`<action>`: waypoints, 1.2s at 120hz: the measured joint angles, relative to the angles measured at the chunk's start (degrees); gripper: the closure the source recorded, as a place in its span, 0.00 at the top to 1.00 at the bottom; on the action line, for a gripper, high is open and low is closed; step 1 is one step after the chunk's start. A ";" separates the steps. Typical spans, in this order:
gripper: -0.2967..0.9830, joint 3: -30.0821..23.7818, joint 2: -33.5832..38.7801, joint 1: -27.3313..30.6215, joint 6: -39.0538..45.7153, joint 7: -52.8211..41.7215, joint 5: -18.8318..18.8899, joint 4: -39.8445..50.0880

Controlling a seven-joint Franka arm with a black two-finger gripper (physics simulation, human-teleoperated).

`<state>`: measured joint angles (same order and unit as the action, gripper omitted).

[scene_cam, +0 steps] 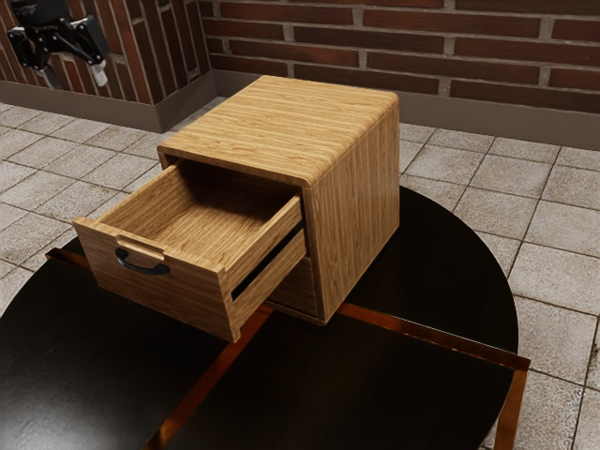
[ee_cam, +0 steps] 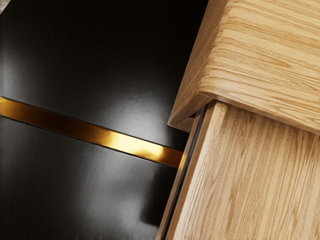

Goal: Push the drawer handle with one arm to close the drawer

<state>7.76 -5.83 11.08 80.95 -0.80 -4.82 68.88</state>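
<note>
And here is the gripper [scene_cam: 74,77], up in the exterior view's upper left, its two fingers standing wide apart; it is well apart from the drawer handle [scene_cam: 142,266], a single curved black bar on the drawer's front. One drawer [scene_cam: 164,292] is out, pulled well clear of the cabinet [scene_cam: 281,117]; it's a straight-sided box in streaky brown wood, with a shallow notch in the front's top edge just above the handle and a dark rail [scene_cam: 268,263] along its side; below it sits one more wooden front [scene_cam: 301,285], set back inside the cabinet. That's one cabinet, boxy with a rounded upper edge, its grain running in fine lines across the top; it stands on one round, glossy black table [scene_cam: 427,403] crossed by coppery strips [scene_cam: 214,380], one of them gleaming gold beside the drawer in the wrist view; all around, rough pale floor tiles [scene_cam: 553,248] and a wall of reddish bricks [scene_cam: 506,47].
</note>
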 joint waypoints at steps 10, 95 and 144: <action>0.75 -0.44 0.00 0.73 -0.01 -0.16 0.26 -0.01; 0.75 -3.99 51.54 -8.02 2.33 2.63 -1.44 62.79; 0.35 -9.90 48.89 -9.57 16.13 4.54 1.84 71.15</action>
<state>-2.13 43.05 1.51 97.08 3.74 -2.98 140.03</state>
